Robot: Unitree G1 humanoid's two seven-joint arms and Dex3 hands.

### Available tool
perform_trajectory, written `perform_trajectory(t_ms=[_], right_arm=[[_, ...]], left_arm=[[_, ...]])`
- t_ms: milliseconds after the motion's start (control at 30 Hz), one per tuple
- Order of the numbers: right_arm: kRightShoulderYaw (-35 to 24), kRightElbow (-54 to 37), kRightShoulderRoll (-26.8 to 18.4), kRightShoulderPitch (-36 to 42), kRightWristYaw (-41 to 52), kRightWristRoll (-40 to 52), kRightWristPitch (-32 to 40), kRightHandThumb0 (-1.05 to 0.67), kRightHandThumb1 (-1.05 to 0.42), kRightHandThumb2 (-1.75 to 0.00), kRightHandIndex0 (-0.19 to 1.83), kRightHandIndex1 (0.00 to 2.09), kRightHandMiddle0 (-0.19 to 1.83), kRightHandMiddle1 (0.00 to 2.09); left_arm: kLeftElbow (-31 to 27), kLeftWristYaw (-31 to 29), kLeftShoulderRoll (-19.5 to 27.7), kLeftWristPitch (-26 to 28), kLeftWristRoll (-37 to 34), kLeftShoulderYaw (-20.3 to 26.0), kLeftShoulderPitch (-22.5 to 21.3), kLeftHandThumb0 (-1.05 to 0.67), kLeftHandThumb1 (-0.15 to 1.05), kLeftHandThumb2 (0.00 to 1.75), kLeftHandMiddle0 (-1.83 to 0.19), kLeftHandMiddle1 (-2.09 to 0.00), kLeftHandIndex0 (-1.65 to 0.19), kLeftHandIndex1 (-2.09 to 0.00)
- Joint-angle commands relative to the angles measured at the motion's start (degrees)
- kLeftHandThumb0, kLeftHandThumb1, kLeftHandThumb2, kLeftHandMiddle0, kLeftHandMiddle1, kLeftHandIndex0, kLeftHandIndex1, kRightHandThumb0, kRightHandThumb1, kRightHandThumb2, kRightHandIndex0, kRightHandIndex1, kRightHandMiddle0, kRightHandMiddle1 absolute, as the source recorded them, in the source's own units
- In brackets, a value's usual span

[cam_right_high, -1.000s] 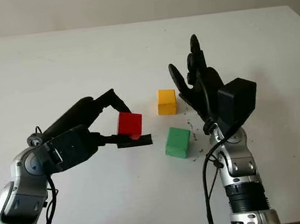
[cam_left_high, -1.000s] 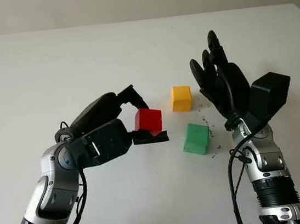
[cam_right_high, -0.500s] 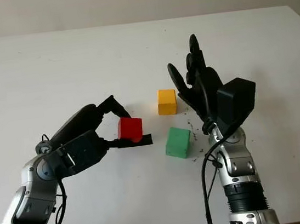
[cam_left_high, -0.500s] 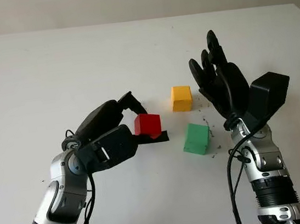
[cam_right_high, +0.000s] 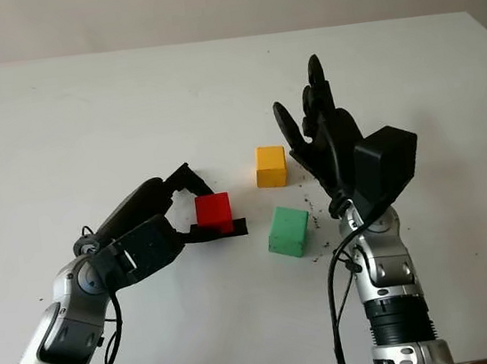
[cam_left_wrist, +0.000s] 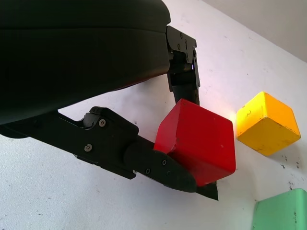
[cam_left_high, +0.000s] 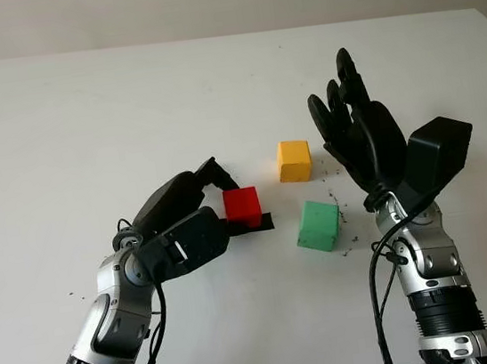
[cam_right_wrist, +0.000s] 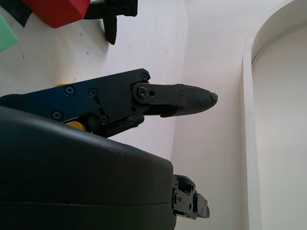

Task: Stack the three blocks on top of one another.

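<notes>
My left hand (cam_left_high: 197, 222) grips the small red wooden cube (cam_left_high: 242, 206) between a finger behind it and one along its near side, low at the white tabletop (cam_left_high: 83, 122); I can't tell whether the cube touches the surface. The pinch looks shallow and near the cube's edges: risk of it twisting or slipping as it is set down. The yellow wooden cube (cam_left_high: 294, 159) sits just beyond, the green wooden cube (cam_left_high: 319, 225) near on the right; a careless swing could knock either. My right hand (cam_left_high: 359, 135) is raised and open beside those two, holding nothing.
</notes>
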Motion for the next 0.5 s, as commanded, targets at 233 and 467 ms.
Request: perform_trajectory(t_ms=[233, 467], right_arm=[[-0.28, -1.5, -0.34, 0.16, 0.25, 0.21, 0.23, -0.59, -1.05, -0.36, -0.19, 0.0, -0.19, 0.0], [-0.31, -1.75, -0.49, 0.31, 0.27, 0.05, 0.49, -0.59, -1.05, -0.36, -0.19, 0.0, -0.19, 0.0]], left_arm=[[1.74, -1.41, 0.9, -1.29, -0.17, -0.53, 0.07, -0.45, 1.04, 0.09, -0.14, -0.04, -0.19, -1.56], [1.42, -2.37, 1.28, -0.65, 0.39, -0.74, -0.01, -0.48, 1.04, 0.06, -0.01, -0.02, -0.01, -1.16]])
